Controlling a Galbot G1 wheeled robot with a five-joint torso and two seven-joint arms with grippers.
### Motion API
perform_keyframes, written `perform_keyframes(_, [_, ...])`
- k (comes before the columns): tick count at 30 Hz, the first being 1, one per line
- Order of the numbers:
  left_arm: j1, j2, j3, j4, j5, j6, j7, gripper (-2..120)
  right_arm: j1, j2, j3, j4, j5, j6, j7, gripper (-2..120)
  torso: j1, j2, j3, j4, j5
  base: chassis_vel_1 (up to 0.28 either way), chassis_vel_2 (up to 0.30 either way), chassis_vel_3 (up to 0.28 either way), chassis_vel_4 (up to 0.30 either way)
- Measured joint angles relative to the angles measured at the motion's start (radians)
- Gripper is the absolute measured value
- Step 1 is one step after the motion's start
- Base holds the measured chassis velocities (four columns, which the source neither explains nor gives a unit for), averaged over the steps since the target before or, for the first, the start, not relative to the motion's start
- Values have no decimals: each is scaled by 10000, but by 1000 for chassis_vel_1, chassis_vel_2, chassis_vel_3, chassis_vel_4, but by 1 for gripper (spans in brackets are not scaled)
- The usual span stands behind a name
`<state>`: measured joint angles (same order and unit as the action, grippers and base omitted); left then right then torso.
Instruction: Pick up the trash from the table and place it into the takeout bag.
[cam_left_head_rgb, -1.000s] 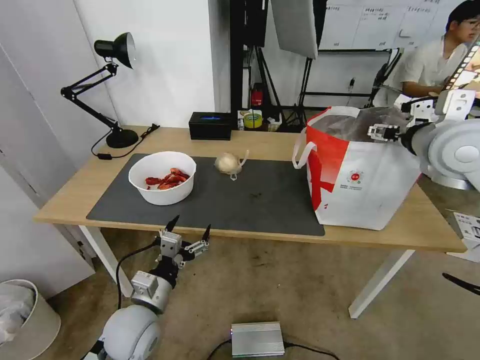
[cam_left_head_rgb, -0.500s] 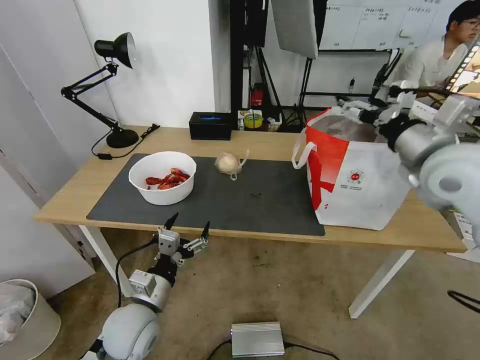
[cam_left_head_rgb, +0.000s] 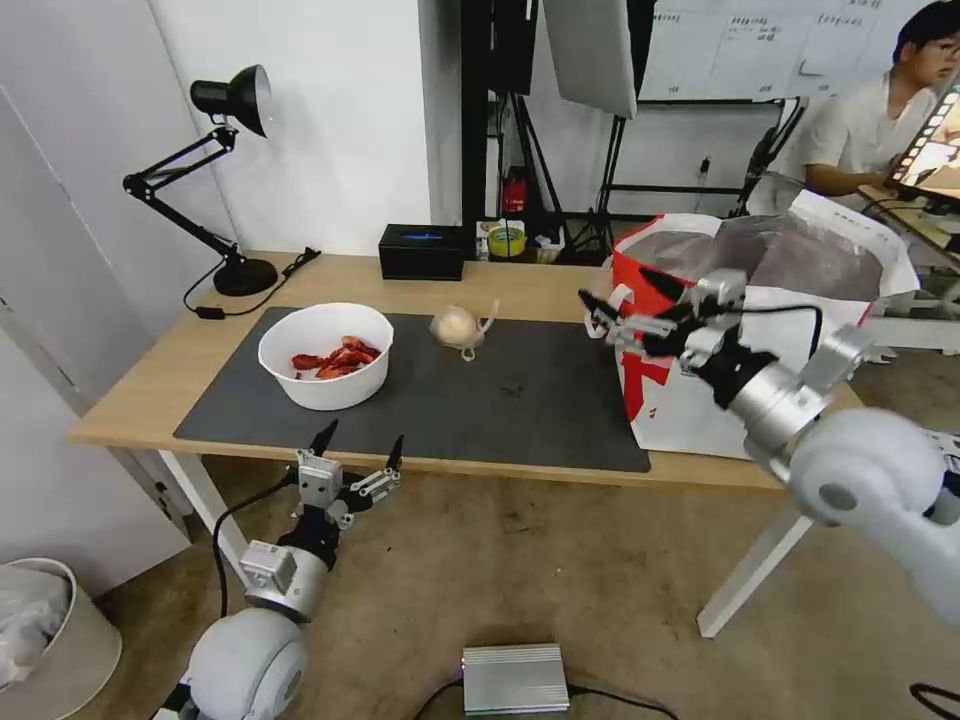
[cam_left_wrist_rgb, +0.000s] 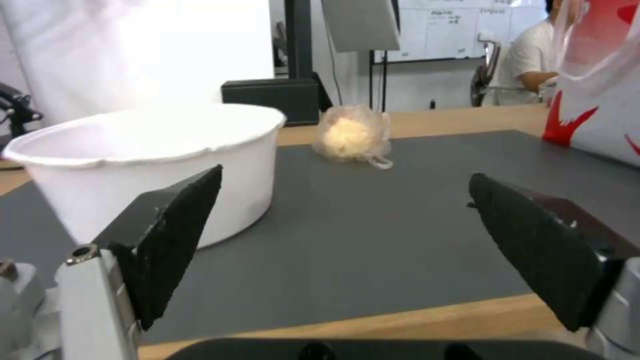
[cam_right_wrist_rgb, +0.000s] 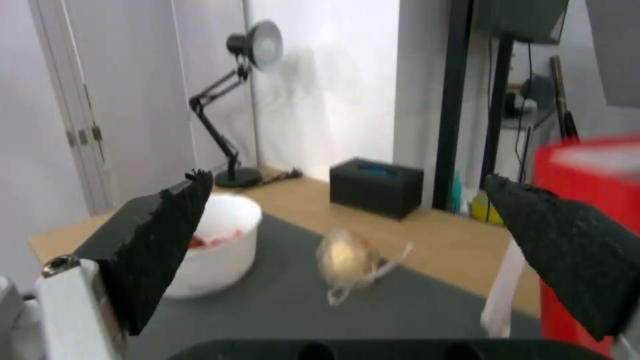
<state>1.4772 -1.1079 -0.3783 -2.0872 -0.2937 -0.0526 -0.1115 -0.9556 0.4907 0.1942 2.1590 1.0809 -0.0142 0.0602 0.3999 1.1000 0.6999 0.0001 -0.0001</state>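
In front of the table's (cam_left_head_rgb: 140, 400) front edge, the left gripper (cam_left_head_rgb: 358, 452) has its fingers spread wide and grips nothing. On the dark grey mat (cam_left_head_rgb: 520, 400) sits the white bowl of red shells (cam_left_head_rgb: 324, 355); the knotted beige ball (cam_left_head_rgb: 458, 327) lies further right (near the mat's back edge). Beyond them, the right gripper (cam_left_head_rgb: 628, 297), jaws apart and empty, hovers just beside the takeout bag's (cam_left_head_rgb: 760, 330) red side panel.

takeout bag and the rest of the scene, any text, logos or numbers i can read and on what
Nothing is legible.
takeout bag: round red logo with a line of small print under it, too small to read.
whiteboard behind the table: handwritten rows, blurred.
black box: a blue mark, no readable letters.
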Motion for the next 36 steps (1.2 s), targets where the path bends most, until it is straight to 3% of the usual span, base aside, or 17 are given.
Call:
perform_keyframes(4, [98,-15,-95,35,84,-64,3,100,-905,142,164,69,-513,389,144,100,0,0,-1,0,-1,0,0,0,0])
perform_keyframes(11, [135,5,-150,105,121,-98,6,100,-3119,1496,285,71,-2670,1623,1331,100,0,0,-1,-2,2,0,0,0,0])
perform_keyframes(17, [135,-9,-136,213,287,-133,-200,100,-4158,2260,353,-148,-3964,2196,1626,100,-1,0,0,-1,0,0,0,0,0])
perform_keyframes(26, [220,9,-133,324,323,-240,-233,100,-4946,2799,528,-570,-4593,2833,1300,100,0,1,0,-1,0,0,0,0,0])
perform_keyframes(36, [387,40,-137,337,426,-240,-187,100,-4964,2912,466,-681,-4639,2854,1325,100,1,0,0,-1,0,0,0,0,0])
